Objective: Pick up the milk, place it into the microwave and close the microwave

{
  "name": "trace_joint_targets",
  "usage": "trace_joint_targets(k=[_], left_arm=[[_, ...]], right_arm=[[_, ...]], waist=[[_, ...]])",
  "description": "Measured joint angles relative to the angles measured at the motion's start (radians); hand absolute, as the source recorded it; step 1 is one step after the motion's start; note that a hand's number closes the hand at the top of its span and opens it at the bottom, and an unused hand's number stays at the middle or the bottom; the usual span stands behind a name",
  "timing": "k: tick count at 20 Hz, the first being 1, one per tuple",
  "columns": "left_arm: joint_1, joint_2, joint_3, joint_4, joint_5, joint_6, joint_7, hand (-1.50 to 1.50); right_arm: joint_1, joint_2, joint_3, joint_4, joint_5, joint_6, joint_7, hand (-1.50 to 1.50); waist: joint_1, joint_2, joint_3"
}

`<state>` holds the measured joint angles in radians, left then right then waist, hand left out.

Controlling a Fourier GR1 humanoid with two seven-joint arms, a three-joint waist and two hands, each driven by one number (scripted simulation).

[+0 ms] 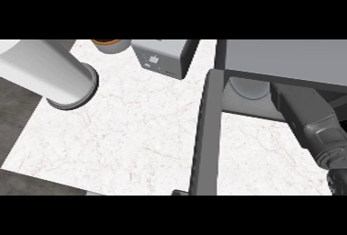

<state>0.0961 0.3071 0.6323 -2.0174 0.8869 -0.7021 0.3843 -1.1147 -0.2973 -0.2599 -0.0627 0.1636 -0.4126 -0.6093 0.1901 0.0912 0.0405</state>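
White marble counter (129, 137), microwave (284, 59) at its far right corner, door (207, 133) swung open, right forearm (315, 121) reaching inside, right hand and milk hidden, finger state indeterminable, grey box (163, 57) at far edge.

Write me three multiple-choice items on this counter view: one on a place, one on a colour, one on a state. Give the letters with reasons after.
1. Where does the microwave stand?
A. At the view's right
B. At the view's left
C. At the near edge, in the middle

2. What colour is the counter top?
A. Black
B. White with faint veins
C. Green

3. How does the microwave door stand?
A. Shut flat against the front
B. Swung open toward the viewer
C. Taken off and lying on the counter

Answers: 1 A, its grey body fills the upper right. 2 B, the marbled slab is pale throughout. 3 B, the dark door shows edge-on, leaving the cavity exposed.
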Motion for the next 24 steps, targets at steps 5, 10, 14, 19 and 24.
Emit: trace_joint_targets(k=[5,10,14,19,24], left_arm=[[-0.003,-0.005,-0.013,0.021,-0.017,-0.014,0.000,-1.50],[0.001,-0.026,-0.033,0.034,-0.041,-0.028,-0.001,-1.50],[0.019,-0.048,-0.047,0.041,-0.058,-0.043,-0.003,-1.50],[0.044,-0.090,-0.064,0.036,-0.097,-0.078,-0.021,-1.50],[0.065,-0.138,-0.099,0.040,-0.120,-0.128,-0.042,-1.50]], right_arm=[[-0.013,0.031,-0.004,-0.014,-0.011,-0.019,-0.015,-1.50],[-0.024,0.050,-0.018,-0.022,-0.025,-0.076,-0.031,-1.50],[-0.027,0.064,-0.024,-0.015,-0.030,-0.107,-0.028,-1.50],[-0.028,0.071,-0.011,-0.003,-0.018,-0.093,-0.022,-1.50],[-0.007,0.057,-0.012,-0.005,-0.023,-0.008,-0.026,-1.50]], waist=[[-0.009,-0.002,0.005],[-0.023,0.001,0.001],[-0.036,-0.005,-0.007],[-0.053,-0.014,-0.013],[-0.086,-0.033,-0.024]])
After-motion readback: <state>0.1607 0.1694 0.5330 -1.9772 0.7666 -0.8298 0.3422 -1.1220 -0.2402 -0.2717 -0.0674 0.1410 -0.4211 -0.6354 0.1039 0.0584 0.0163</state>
